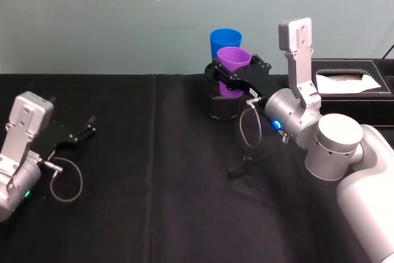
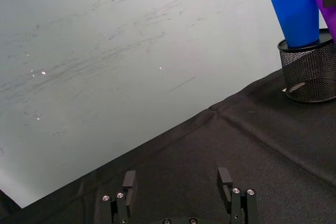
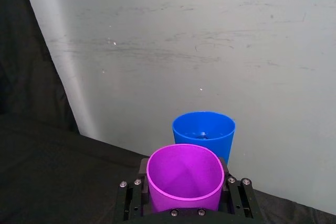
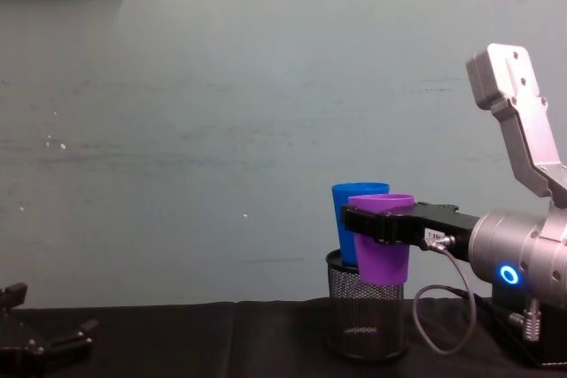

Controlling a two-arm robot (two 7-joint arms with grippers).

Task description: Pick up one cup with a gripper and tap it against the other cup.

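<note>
Right hand (image 1: 237, 79) grips the purple cup (image 1: 233, 69) in front of the mesh holder (image 4: 365, 318), beside the blue cup (image 1: 225, 42) seated on top of it, positioned for tapping. Left hand (image 2: 178, 184) rests released on the desk (image 1: 154, 170), well apart from the holder.

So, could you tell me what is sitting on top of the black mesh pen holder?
The blue cup stands on top of the mesh holder, base in view. The right gripper holds the purple cup at the rim.

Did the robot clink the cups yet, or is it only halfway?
About halfway. Done: the right hand has picked up the purple cup and holds it up, just in front of the mesh holder. In hand: it sits right beside the blue cup, which stands on top of that holder. Whether they touch, I cannot tell. Left: the tap. The left hand rests open on the table.
</note>
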